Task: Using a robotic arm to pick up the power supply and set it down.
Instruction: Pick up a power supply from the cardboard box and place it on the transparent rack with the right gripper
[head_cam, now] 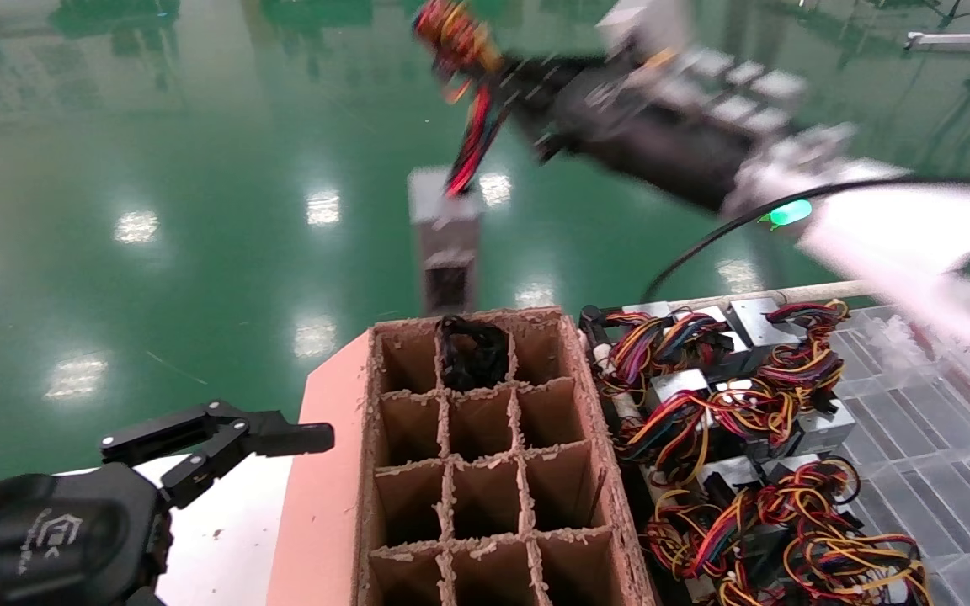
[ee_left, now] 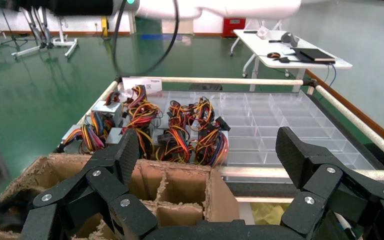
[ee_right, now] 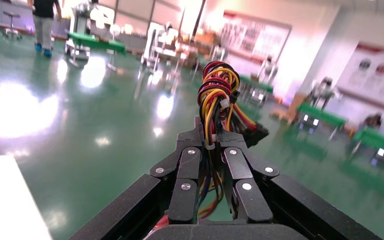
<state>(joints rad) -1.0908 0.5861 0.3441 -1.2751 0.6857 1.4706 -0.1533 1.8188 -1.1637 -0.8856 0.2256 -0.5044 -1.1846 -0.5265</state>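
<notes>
Silver-grey, the power supply [head_cam: 445, 240] dangles upper centre, above the cardboard box [head_cam: 485, 454], hung by its wires [ee_right: 216, 95], which the right tool [ee_right: 212, 165] pinches; left tool [head_cam: 224, 438] gapes, empty.

The divider box [head_cam: 485, 454] is presenting open cells, free from above, except the far middle cell, where a black cable bundle [head_cam: 472, 349] is blocking entry. Just right of it, wired supplies [head_cam: 738, 438] are crowding the near end of the clear tray [head_cam: 940, 454]; its farther compartments are lying open. The held supply [head_cam: 445, 240] is hanging beyond the box's far edge, over bare floor [head_cam: 157, 194].
</notes>
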